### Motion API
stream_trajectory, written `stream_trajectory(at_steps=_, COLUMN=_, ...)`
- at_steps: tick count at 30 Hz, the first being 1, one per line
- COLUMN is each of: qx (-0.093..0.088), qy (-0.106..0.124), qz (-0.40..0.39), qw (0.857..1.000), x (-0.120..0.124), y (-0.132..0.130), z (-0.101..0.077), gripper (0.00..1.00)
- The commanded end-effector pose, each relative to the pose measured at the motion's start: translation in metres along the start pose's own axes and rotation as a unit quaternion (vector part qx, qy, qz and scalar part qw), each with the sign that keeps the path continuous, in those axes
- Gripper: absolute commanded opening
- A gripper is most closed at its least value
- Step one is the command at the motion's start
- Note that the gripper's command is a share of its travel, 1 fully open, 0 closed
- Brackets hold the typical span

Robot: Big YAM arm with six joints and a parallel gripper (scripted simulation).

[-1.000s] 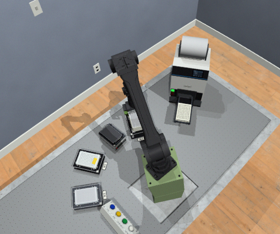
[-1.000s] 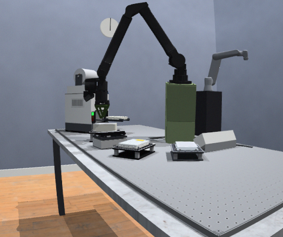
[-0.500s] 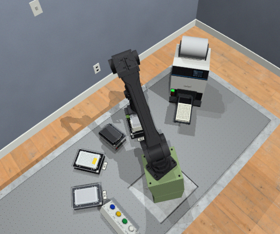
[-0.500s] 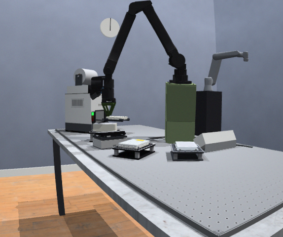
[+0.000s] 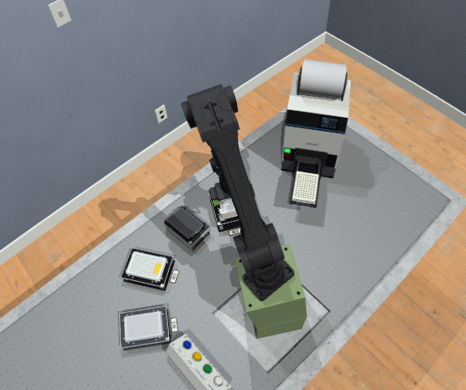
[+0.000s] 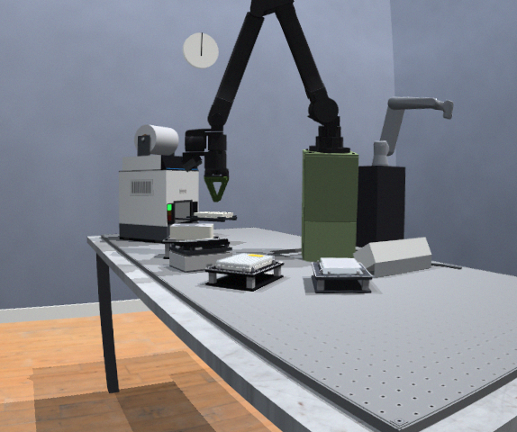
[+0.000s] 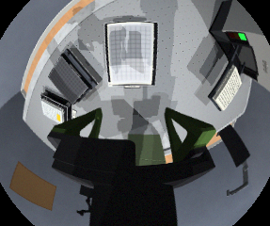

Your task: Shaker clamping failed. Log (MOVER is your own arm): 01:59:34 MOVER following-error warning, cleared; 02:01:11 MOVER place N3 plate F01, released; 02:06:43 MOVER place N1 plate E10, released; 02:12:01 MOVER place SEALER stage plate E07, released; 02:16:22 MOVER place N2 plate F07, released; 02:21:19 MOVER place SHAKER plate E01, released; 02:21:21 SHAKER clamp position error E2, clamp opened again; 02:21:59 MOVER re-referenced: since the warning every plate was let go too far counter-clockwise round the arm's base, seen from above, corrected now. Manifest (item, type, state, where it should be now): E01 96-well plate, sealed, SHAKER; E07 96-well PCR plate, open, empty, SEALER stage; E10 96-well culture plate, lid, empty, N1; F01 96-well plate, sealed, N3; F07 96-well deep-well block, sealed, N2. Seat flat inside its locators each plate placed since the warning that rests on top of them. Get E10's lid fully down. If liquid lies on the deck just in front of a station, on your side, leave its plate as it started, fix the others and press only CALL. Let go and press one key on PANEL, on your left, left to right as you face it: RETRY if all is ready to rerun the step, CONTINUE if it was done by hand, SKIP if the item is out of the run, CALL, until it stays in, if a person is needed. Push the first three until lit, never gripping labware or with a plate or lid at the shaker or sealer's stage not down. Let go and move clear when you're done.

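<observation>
My gripper (image 6: 215, 189) is open and empty. It hangs well above the white deep-well block (image 6: 191, 229) on its black nest (image 5: 226, 210). In the wrist view the block (image 7: 131, 53) lies below and ahead of my fingers. In the top view my arm hides part of the block. The shaker (image 5: 186, 227) with a dark-topped plate stands left of it. A white plate with a yellow patch (image 5: 147, 266) sits on a nest further left. Another white plate (image 5: 143, 326) sits on the nearest nest. The sealer (image 5: 317, 121) holds a white plate on its stage (image 5: 305, 187).
The button panel (image 5: 197, 362) with blue, yellow, green and white keys lies at the deck's front, beside the green pedestal (image 5: 273, 293) that carries my arm. A green lamp (image 5: 286, 151) is lit on the sealer. A grey arm (image 6: 405, 121) stands behind the table.
</observation>
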State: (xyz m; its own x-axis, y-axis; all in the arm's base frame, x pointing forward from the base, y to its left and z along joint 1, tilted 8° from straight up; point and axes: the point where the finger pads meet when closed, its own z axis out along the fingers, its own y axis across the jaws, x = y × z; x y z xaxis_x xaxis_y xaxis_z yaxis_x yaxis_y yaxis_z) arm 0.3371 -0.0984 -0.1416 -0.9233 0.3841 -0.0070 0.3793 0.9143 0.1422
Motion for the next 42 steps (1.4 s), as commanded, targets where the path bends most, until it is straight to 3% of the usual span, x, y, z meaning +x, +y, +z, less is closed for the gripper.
stream_trajectory(at_steps=1, qx=0.001, qy=-0.017, qz=-0.002, qw=1.0, x=0.005, y=-0.004, z=-0.014, gripper=1.0)
stream_trajectory(at_steps=17, qx=0.001, qy=-0.005, qz=-0.001, qw=1.0, x=0.074, y=-0.007, z=-0.041, gripper=1.0)
stream_trajectory(at_steps=22, qx=0.001, qy=-0.013, qz=-0.097, qw=0.995, x=0.076, y=0.024, z=-0.04, gripper=1.0)
stream_trajectory(at_steps=27, qx=0.001, qy=-0.011, qz=-0.146, qw=0.989, x=0.083, y=0.038, z=-0.04, gripper=1.0)
stream_trajectory(at_steps=37, qx=0.001, qy=-0.012, qz=-0.305, qw=0.952, x=0.093, y=0.089, z=-0.042, gripper=1.0)
stream_trajectory(at_steps=41, qx=0.001, qy=-0.013, qz=-0.305, qw=0.952, x=0.093, y=0.1, z=-0.044, gripper=1.0)
stream_trajectory(at_steps=42, qx=0.001, qy=-0.004, qz=-0.293, qw=0.956, x=0.095, y=0.104, z=-0.04, gripper=1.0)
